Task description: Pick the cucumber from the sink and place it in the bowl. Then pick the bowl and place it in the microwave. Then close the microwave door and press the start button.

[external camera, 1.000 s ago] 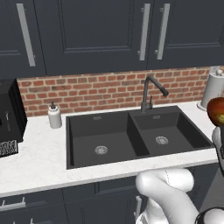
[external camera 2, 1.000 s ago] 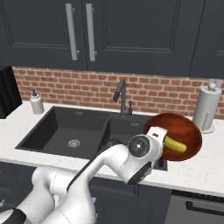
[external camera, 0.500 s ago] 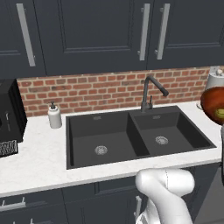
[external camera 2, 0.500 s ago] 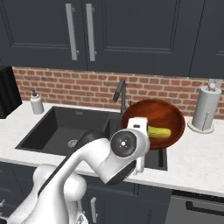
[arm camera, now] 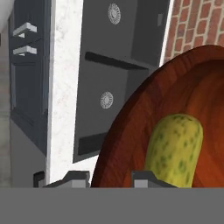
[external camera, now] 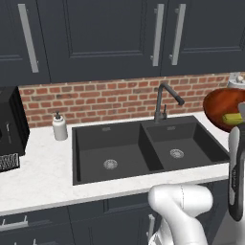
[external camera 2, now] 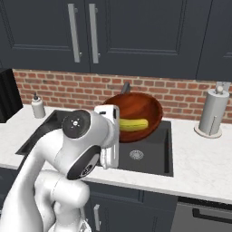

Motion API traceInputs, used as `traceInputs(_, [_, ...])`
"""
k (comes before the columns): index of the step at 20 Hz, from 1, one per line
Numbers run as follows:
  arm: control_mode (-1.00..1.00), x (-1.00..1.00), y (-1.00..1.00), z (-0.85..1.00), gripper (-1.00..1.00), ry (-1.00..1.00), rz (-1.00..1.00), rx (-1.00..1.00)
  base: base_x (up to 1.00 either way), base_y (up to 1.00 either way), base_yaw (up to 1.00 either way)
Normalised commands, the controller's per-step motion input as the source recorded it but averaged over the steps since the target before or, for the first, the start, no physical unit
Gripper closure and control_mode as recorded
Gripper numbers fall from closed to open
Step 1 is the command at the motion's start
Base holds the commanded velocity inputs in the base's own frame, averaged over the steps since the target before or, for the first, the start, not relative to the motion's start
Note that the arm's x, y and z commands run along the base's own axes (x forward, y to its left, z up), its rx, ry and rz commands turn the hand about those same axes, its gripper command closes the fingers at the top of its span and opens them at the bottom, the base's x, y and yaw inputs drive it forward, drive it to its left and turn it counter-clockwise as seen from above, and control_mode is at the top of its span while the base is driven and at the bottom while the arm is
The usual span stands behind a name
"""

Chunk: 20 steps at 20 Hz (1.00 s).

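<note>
The gripper point(arm camera: 107, 177) is clamped on the near rim of the bowl point(arm camera: 175, 109): in the hand view one fingertip sits outside the rim and the other just inside it, with the rim's edge passing between them. The bowl, glossy and reddish-brown, is carried in the air, clear of the counter point(external camera 2: 199, 158). In the right base view the bowl point(external camera 2: 136, 108) hangs above the sink point(external camera 2: 149, 156), in front of the brick wall point(external camera 2: 181, 93), and its inner side is tilted toward the camera. In the left base view the bowl point(external camera: 222, 107) appears at the right edge, raised above the right end of the sink point(external camera: 143, 148).

The cucumber point(arm camera: 175, 148) lies inside the bowl, resting on its inner surface just beyond the inner fingertip. It is a stubby yellow-green piece with darker speckles. From the right base camera the cucumber point(external camera 2: 132, 124) lies roughly level across the lower part of the bowl; from the left base camera the cucumber point(external camera: 232, 117) shows as a small yellow-green piece low in the bowl.

The sink is a matte black double basin with a round metal drain point(external camera: 110, 164) in each half and a dark curved faucet point(external camera: 165, 98) at the back. A soap dispenser point(external camera: 59, 127) stands on the counter left of the sink, against the brick. A paper towel roll point(external camera 2: 212, 113) stands upright on the counter to the right of the sink. Dark cabinets point(external camera: 95, 38) with long metal handles hang above the brick wall.
</note>
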Motion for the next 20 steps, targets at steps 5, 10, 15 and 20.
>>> traceInputs(5, [-1.0, -0.15, 0.72, 0.63, 1.0, 0.09, 0.08, 0.0, 0.0, 0.0, 0.0])
traceInputs(10, [-1.0, -0.02, 0.74, 0.5, 1.0, 0.09, 0.09, 0.01, 0.0, 0.0, 0.0])
traceInputs(15, [-1.0, 0.0, 0.32, 0.19, 1.0, 0.0, 0.1, 0.13, 0.0, 0.0, 0.0])
traceInputs(20, [-1.0, 0.0, 0.17, 0.0, 1.0, -0.15, 0.04, 0.07, 0.0, 0.0, 0.0])
